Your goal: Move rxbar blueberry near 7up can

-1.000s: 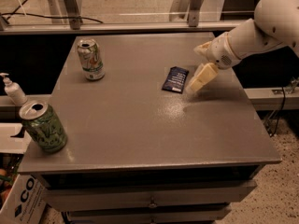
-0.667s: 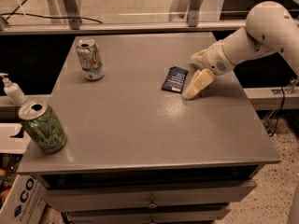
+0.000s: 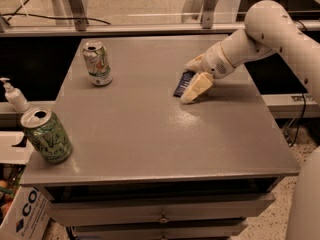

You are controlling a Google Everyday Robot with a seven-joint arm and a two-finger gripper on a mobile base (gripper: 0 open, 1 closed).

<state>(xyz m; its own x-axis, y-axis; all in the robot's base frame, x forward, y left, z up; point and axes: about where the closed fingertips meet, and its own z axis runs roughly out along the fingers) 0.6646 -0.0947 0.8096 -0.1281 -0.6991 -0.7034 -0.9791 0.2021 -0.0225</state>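
Bottle [image 3: 14,95]: one pale pump bottle, far left of the gripper and off the table's edge; no label can be read
Box [image 3: 22,211]: one, far left of the gripper and below it, down by the floor; dark letters "CO" show, the rest cut off by the picture's edge
Green can [image 3: 47,135]: one, upright at the table's near left corner, well apart from the gripper; pale claw-like marks, no words legible
7up can [image 3: 97,63]: one, upright, left of the gripper and well apart from it; silver-white with green and red marks, the name too small to read
Cans: two in all
Table [image 3: 150,149]: one grey top
Drawers [image 3: 160,209]: two fronts below, the lower one cut off
Rxbar [image 3: 181,85]: one, dark blue, flat on the table between the gripper's fingers; its right side is hidden by the nearer finger; white lettering, not legible; well apart from the 7up can
Gripper [image 3: 186,83]: low over the table, right of its middle; fingers apart, one on each side of the rxbar; whether they touch it cannot be told
Arm [image 3: 270,34]: one, white, running up and right from the gripper, cut off at the right edge
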